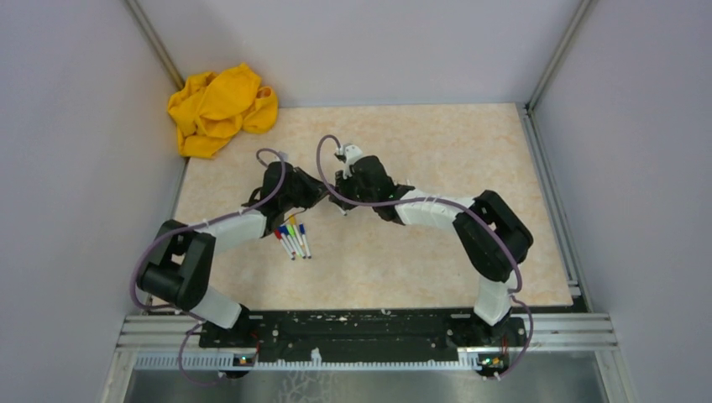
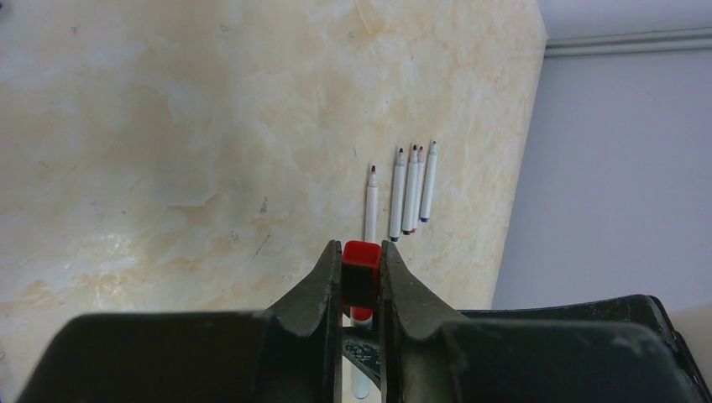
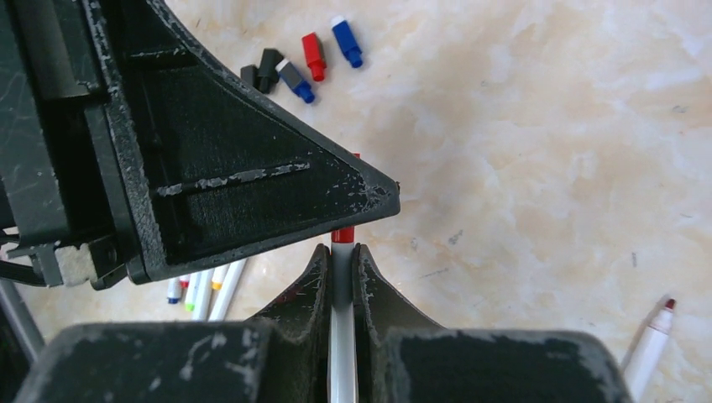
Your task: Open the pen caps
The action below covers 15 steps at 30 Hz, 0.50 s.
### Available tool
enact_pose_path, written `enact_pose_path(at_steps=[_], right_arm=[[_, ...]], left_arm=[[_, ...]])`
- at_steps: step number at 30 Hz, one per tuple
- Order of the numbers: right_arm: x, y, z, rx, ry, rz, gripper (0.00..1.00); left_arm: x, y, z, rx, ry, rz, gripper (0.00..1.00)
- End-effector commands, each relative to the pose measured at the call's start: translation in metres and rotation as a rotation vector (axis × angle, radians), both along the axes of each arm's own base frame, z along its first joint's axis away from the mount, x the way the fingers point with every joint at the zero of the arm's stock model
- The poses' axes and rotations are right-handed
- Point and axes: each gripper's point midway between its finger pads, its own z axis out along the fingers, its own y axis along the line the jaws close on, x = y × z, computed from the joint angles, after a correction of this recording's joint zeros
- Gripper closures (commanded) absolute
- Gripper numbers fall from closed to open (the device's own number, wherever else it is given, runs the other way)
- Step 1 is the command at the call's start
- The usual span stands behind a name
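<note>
My left gripper [image 2: 362, 262] is shut on a red pen cap [image 2: 362, 270]. My right gripper [image 3: 342, 262] is shut on that marker's white barrel [image 3: 342, 336], whose red end [image 3: 342, 236] runs into the left gripper's black body. The two grippers meet tip to tip above the table's middle, the left [image 1: 321, 191] beside the right [image 1: 339, 190]. Several loose caps, black [image 3: 269, 69], blue [image 3: 346, 42] and red [image 3: 313, 56], lie on the table. Several capped markers [image 1: 291, 238] lie beside the left arm.
Several uncapped markers [image 2: 410, 190] lie in a row on the beige table [image 1: 437, 252], and one more with a red tip [image 3: 653, 337] lies apart. A crumpled yellow cloth [image 1: 220, 109] sits at the back left corner. Grey walls enclose the table.
</note>
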Motion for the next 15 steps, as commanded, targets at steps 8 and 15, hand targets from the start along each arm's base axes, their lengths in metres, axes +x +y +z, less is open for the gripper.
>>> enact_pose_path(at_steps=[8,15], right_arm=[[-0.021,-0.051,-0.027,-0.086,0.052,-0.083,1.00],[-0.030,-0.069,-0.029,-0.104,0.047,-0.100,1.00]], left_arm=[[0.077,0.074,0.031,0.212,-0.137,0.296,1.00],[0.091,0.073,0.029,0.123,-0.129,0.271,1.00]])
